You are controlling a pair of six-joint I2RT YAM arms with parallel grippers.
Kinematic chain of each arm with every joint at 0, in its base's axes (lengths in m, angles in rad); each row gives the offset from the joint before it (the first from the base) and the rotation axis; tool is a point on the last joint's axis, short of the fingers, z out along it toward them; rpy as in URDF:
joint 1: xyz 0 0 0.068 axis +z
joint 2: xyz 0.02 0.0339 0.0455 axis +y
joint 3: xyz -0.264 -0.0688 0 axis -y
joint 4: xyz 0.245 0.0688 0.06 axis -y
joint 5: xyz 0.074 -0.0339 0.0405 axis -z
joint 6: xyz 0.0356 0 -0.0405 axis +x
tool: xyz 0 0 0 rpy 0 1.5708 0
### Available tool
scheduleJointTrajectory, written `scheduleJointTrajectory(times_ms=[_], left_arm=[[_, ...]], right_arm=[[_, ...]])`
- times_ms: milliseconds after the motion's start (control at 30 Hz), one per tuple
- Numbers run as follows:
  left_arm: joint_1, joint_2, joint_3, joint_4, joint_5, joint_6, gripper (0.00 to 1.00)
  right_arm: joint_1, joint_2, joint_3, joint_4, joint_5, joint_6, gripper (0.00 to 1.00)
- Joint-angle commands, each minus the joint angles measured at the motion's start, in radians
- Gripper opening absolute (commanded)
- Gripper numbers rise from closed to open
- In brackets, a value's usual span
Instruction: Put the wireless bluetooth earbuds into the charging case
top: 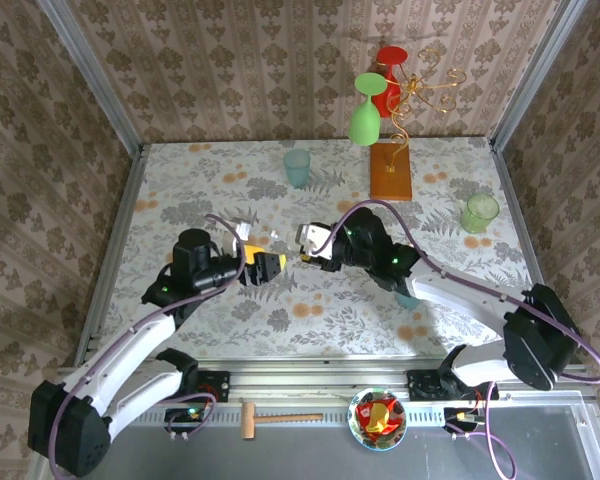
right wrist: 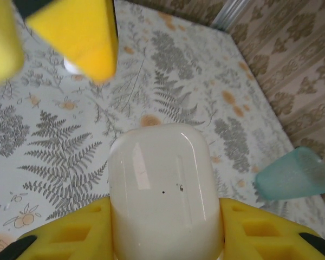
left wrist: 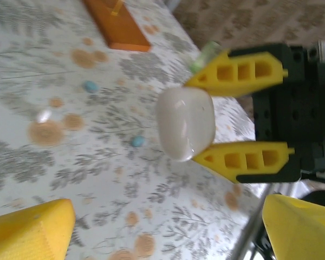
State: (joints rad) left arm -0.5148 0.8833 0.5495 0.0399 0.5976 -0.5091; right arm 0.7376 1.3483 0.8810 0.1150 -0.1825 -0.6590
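The white glossy charging case [right wrist: 165, 189] is lid-closed and pinched between the yellow fingers of my right gripper [right wrist: 165, 230], held above the middle of the table [top: 180, 200]. The left wrist view shows the same case [left wrist: 185, 123] in the right gripper [left wrist: 194, 120]. My left gripper [left wrist: 168, 233] stands open just left of it, its yellow fingers [left wrist: 32, 227] wide apart with nothing between them. From above, the left gripper [top: 265, 266] faces the right gripper [top: 308, 248]. Two tiny light blue earbuds [left wrist: 90, 85] [left wrist: 137, 141] lie on the cloth, and a white bud [left wrist: 43, 115] lies farther off.
A teal cup [top: 297, 167] stands at the back centre and a green cup [top: 479, 213] at the right. An orange wooden base [top: 391, 170] carries a gold wire stand with green [top: 365, 115] and red [top: 388, 70] glasses. Another teal cup [top: 408, 297] sits under the right arm.
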Motion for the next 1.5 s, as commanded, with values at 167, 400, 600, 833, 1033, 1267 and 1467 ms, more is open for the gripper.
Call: scheduleJointTrajectory(times_ms=[167, 400, 600, 833, 1033, 1267, 1467], left_arm=[[-0.091, 0.061, -0.013, 0.211, 0.117, -0.051, 0.78], [-0.091, 0.056, -0.001, 0.215, 0.084, -0.026, 0.61], [-0.090, 0.076, 0.006, 0.249, 0.090, -0.054, 0.39], [-0.091, 0.096, 0.009, 0.294, 0.094, -0.077, 0.32], [-0.090, 0.112, 0.006, 0.327, 0.100, -0.089, 0.23], [-0.091, 0.124, 0.000, 0.353, 0.091, -0.083, 0.29], [-0.091, 0.137, 0.004, 0.363, 0.103, -0.087, 0.29]], right_arm=[[0.001, -0.076, 0.015, -0.040, -0.097, 0.011, 0.38], [0.003, -0.105, 0.021, -0.089, -0.147, 0.019, 0.36], [0.003, -0.127, 0.003, -0.044, -0.175, 0.053, 0.36], [0.003, -0.123, 0.002, -0.026, -0.204, 0.071, 0.35], [0.003, -0.122, 0.002, -0.023, -0.216, 0.073, 0.35], [0.002, -0.118, 0.011, -0.062, -0.246, 0.052, 0.36], [0.003, -0.123, 0.007, -0.061, -0.231, 0.052, 0.36]])
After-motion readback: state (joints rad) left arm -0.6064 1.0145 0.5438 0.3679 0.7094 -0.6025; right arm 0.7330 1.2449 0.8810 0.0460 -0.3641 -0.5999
